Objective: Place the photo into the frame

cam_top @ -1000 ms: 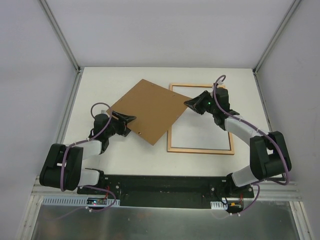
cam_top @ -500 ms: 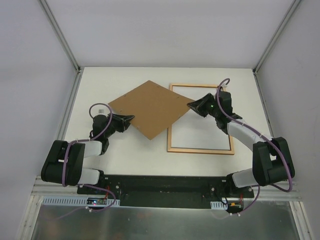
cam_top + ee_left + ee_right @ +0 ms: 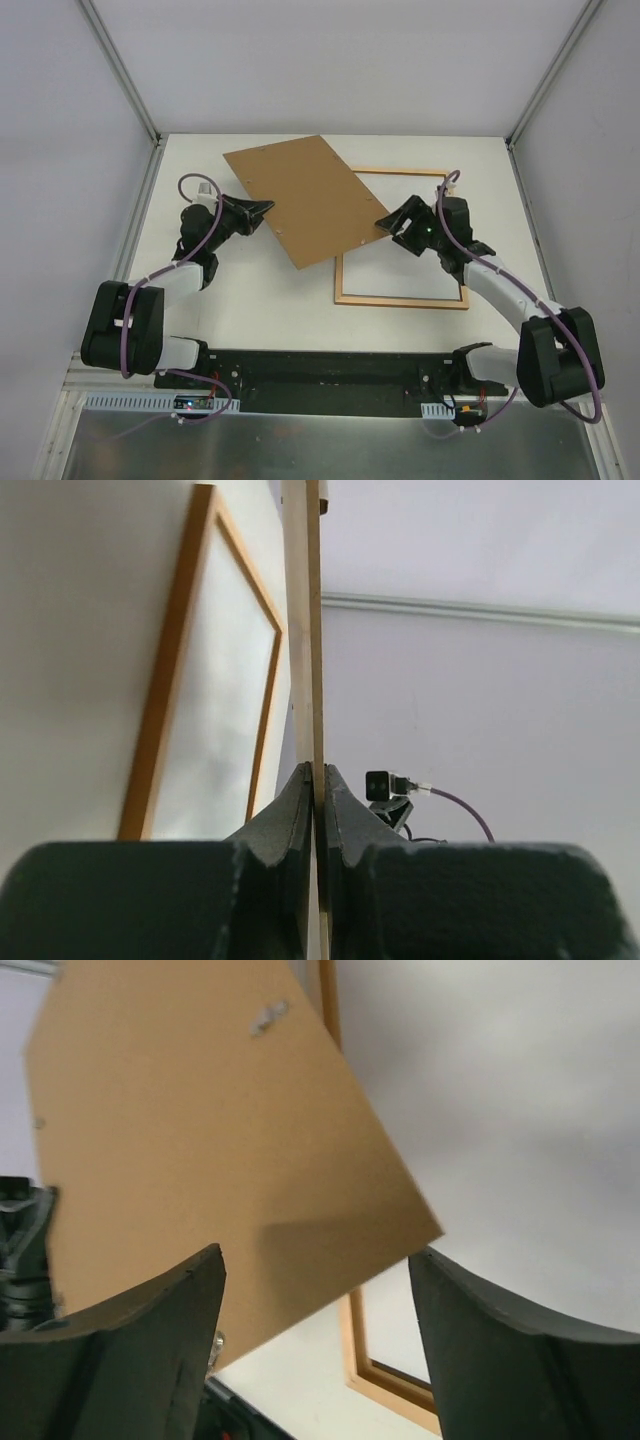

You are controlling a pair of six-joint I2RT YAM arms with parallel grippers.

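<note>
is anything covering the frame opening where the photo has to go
Yes: the plain brown board, clamped edge-on by the left gripper, overlaps the upper-left corner of the thin orange-brown wooden frame. The rest looks uncovered. No photo is visible.

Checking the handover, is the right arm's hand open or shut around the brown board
Open. The right gripper has its fingers spread apart, off the brown board; the left gripper pinches its edge.

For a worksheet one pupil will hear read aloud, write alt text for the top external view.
A flat brown fibreboard panel is pinched at its left edge by the shut left gripper, while the open right gripper sits at its right corner. The panel partly overlaps a thin orange-brown wooden picture frame lying on the white table.
</note>
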